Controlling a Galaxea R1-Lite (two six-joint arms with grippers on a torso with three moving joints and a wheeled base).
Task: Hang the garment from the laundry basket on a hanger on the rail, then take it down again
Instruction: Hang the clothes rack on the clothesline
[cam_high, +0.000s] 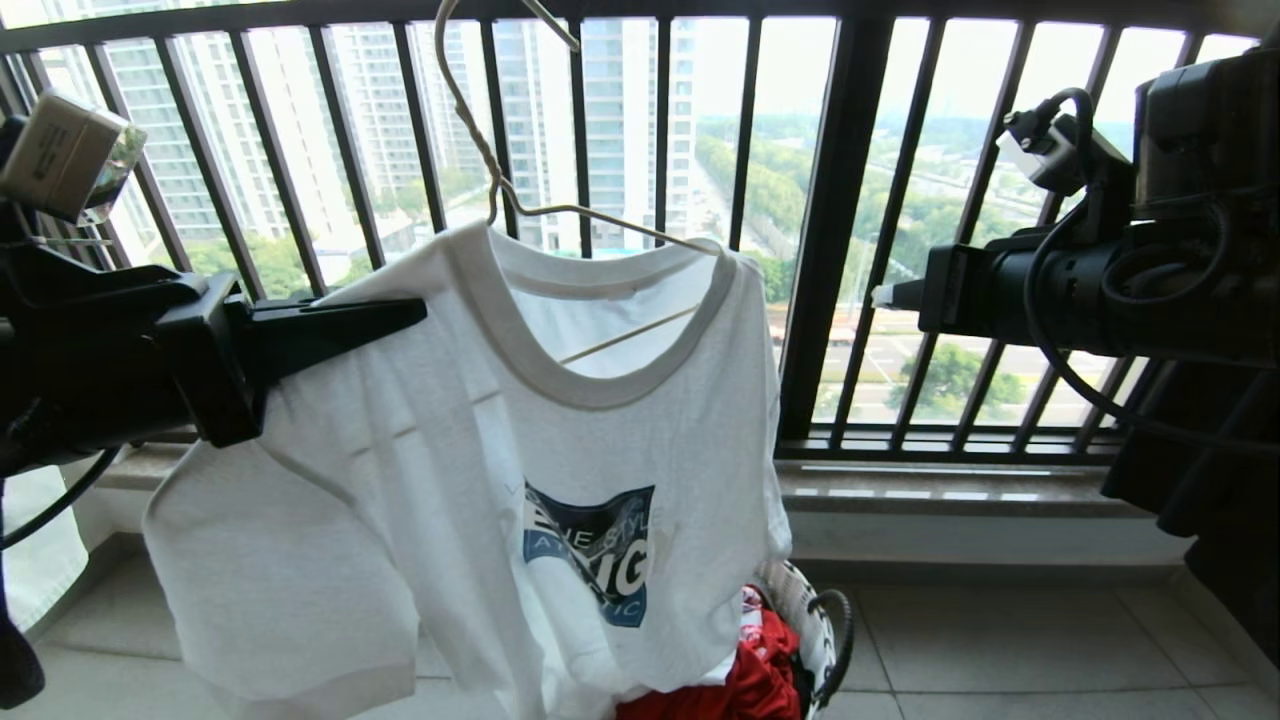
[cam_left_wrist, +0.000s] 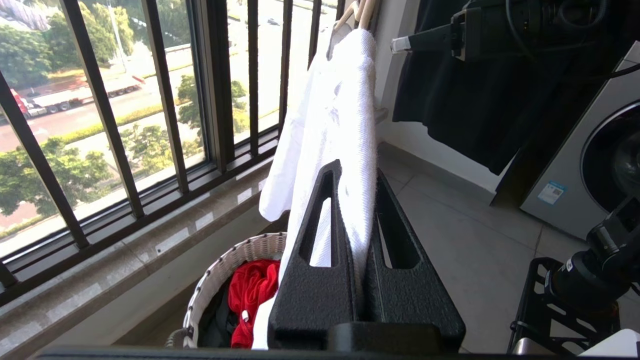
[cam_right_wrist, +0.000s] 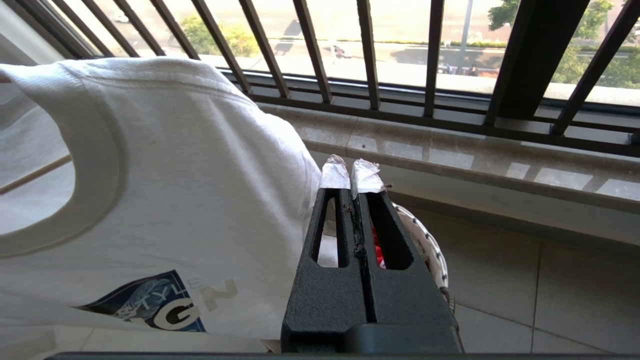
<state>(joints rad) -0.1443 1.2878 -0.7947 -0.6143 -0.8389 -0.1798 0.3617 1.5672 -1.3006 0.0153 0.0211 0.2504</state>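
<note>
The garment (cam_high: 480, 450), a white T-shirt with a blue chest logo, hangs on the thin wire hanger (cam_high: 490, 170), whose hook runs up out of the head view. The rail is out of view. My left gripper (cam_high: 410, 312) comes in from the left and is shut on the garment's shoulder. In the left wrist view white cloth (cam_left_wrist: 345, 125) is pinched between the left gripper's (cam_left_wrist: 356, 170) fingers. My right gripper (cam_high: 882, 295) hovers to the right of the shirt, shut and empty. Its (cam_right_wrist: 351, 175) taped tips are pressed together beside the garment (cam_right_wrist: 190, 190). The laundry basket (cam_high: 815, 610) stands on the floor below.
A red cloth (cam_high: 760, 670) lies in the basket. The black barred window railing (cam_high: 830, 200) and a stone sill (cam_high: 950, 490) are close behind the shirt. A washing machine (cam_left_wrist: 590, 165) and a dark hanging garment (cam_left_wrist: 475, 100) are on the right side.
</note>
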